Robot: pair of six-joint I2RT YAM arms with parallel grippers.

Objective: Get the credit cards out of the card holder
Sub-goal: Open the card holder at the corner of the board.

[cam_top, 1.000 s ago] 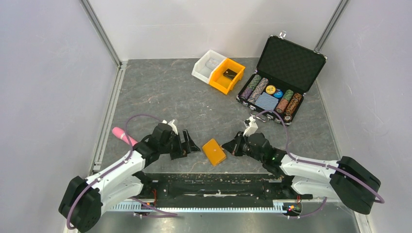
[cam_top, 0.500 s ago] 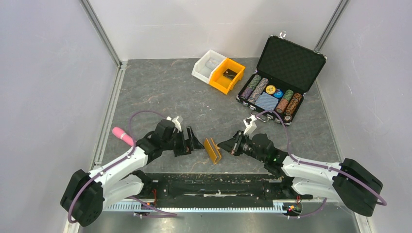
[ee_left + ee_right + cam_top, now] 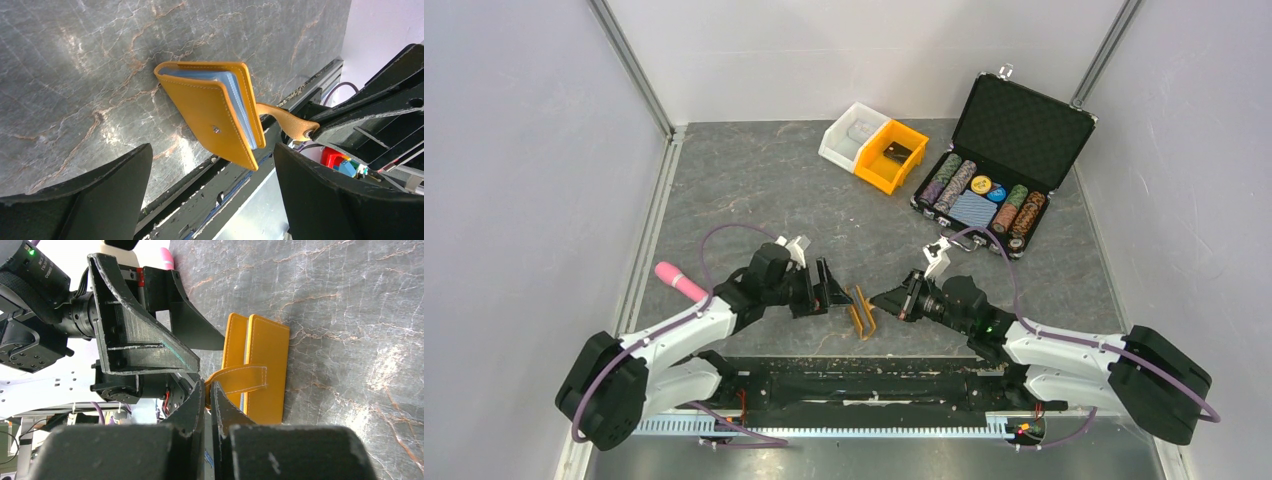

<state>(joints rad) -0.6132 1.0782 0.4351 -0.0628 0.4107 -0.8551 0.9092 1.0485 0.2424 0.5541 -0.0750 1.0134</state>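
The card holder point(image 3: 861, 312) is an orange-tan wallet with light blue inner panels. It stands on edge near the table's front edge, slightly parted. My right gripper point(image 3: 880, 298) is shut on its strap point(image 3: 240, 379), whose snap end is pinched between the jaws point(image 3: 207, 385). The holder shows in the right wrist view point(image 3: 265, 365) and the left wrist view point(image 3: 215, 112). My left gripper point(image 3: 829, 290) is open and empty just left of the holder, its fingers either side of it in its own view point(image 3: 212, 147). No loose cards show.
A pink object point(image 3: 679, 282) lies on the table behind the left arm. An orange bin point(image 3: 889, 155) and a white bin point(image 3: 849, 133) stand at the back. An open black chip case point(image 3: 1004, 160) stands at the back right. The black front rail point(image 3: 854, 365) runs just below the holder.
The card holder lay flat; my right gripper has pulled it up on edge by the strap. My left gripper has moved right, close to the holder.
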